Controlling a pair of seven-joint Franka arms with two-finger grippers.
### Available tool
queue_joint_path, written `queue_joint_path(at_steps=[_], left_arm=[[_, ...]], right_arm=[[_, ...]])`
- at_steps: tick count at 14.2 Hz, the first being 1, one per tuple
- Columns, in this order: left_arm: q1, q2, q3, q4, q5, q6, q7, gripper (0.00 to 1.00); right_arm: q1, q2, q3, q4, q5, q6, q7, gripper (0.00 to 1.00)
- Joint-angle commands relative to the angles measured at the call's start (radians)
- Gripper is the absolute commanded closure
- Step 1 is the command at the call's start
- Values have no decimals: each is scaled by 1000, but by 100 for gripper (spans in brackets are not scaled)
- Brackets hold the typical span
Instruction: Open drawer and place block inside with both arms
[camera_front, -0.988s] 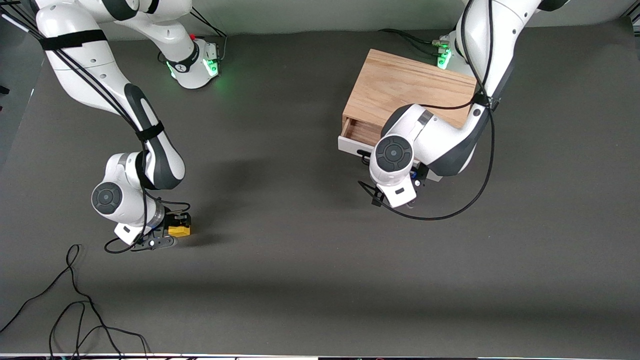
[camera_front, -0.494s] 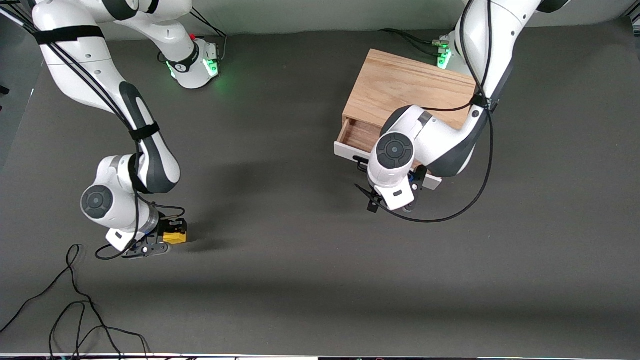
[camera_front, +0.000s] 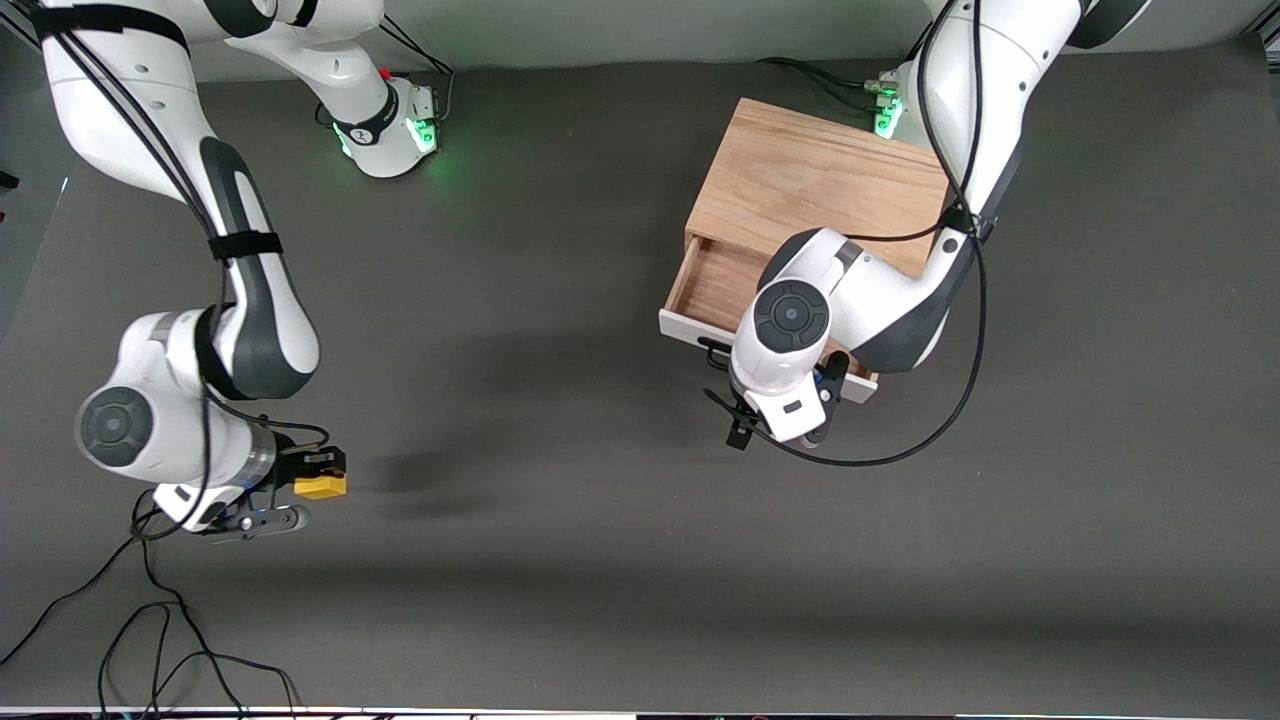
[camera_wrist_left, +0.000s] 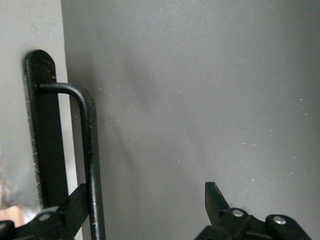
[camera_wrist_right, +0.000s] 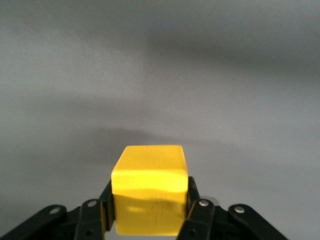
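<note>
The oak cabinet (camera_front: 820, 175) stands near the left arm's base. Its drawer (camera_front: 715, 285) is partly pulled out, with the white front panel (camera_front: 685, 335) and black wire handle (camera_front: 712, 350) toward the front camera. My left gripper (camera_wrist_left: 145, 195) is open at the drawer front, one finger (camera_wrist_left: 75, 205) hooked between the handle (camera_wrist_left: 92, 150) and the panel, the other (camera_wrist_left: 215, 197) well apart. My right gripper (camera_front: 318, 478) is shut on the yellow block (camera_front: 320, 487) and holds it above the mat at the right arm's end. The block (camera_wrist_right: 149, 195) sits squarely between the pads.
Loose black cables (camera_front: 150, 620) lie on the mat near the front camera, under the right arm. The left arm's cable (camera_front: 900, 440) loops low over the mat beside the drawer front. Dark grey mat (camera_front: 560, 450) lies between the block and the drawer.
The drawer has slid farther out with my left hand drawing toward the front camera. My right gripper has lifted the block off the mat and carried it toward the right arm's end.
</note>
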Motion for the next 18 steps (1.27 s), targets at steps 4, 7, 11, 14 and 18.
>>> queue_joint_path(at_steps=[4,7,11,14,18], left_arm=[[-10,48,3,68,31,96,-12,0],[-13,49,16,80,32,126,-10,0],[-13,51,18,91,32,150,-10,0],[-6,37,16,109,66,159,-10,0],[86,-47,12,151,72,77,57,0]], right_arm=[[5,3,0,217,102,-232,58,100],[6,-4,2,306,102,-343,124,100],[80,-43,2,334,100,-395,263,100],[132,-61,3,346,102,-395,379,100],[224,-61,16,391,103,-395,624,100]])
